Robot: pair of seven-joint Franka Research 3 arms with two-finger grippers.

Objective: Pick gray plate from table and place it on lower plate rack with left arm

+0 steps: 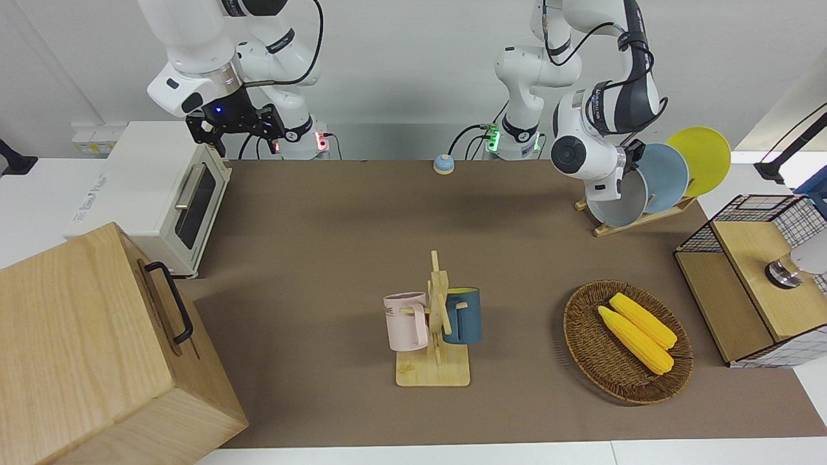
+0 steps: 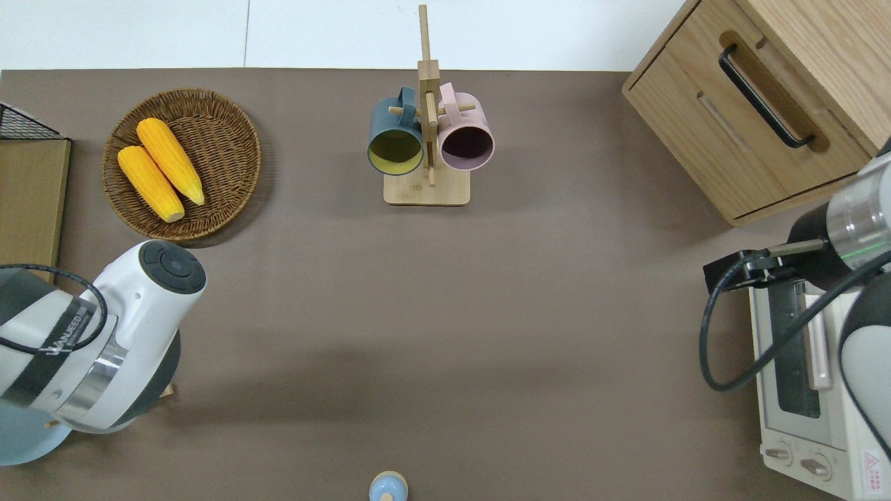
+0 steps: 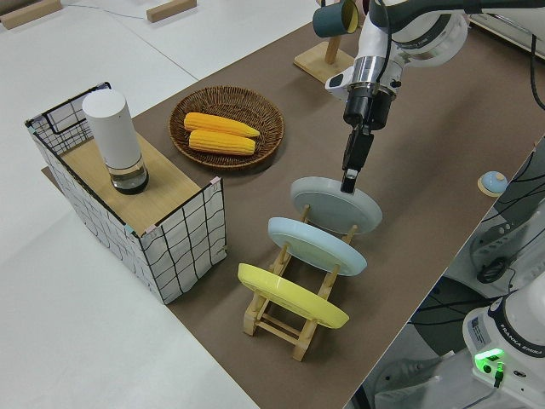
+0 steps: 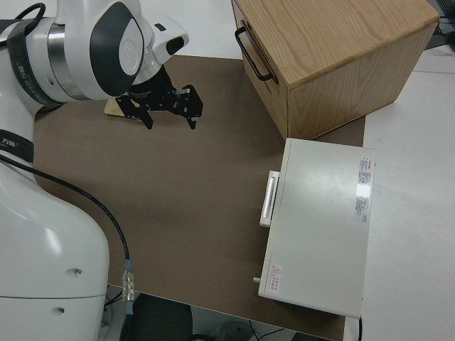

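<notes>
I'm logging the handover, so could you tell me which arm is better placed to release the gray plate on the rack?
Left: the left gripper is at the gray plate, already seated in the lower plate rack. The right arm is parked.

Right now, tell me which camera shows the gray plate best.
The left side view: the gray plate shows whole on the rack, the left end effector at its rim. The front view shows it half hidden by the arm; overhead and right side views don't show it.

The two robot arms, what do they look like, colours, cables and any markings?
Both are white jointed arms. The left arm has dark gray panels, a black cable and small lettering on a band. The right arm has a black cable and a blue wrist light. Each tool is black.
</notes>
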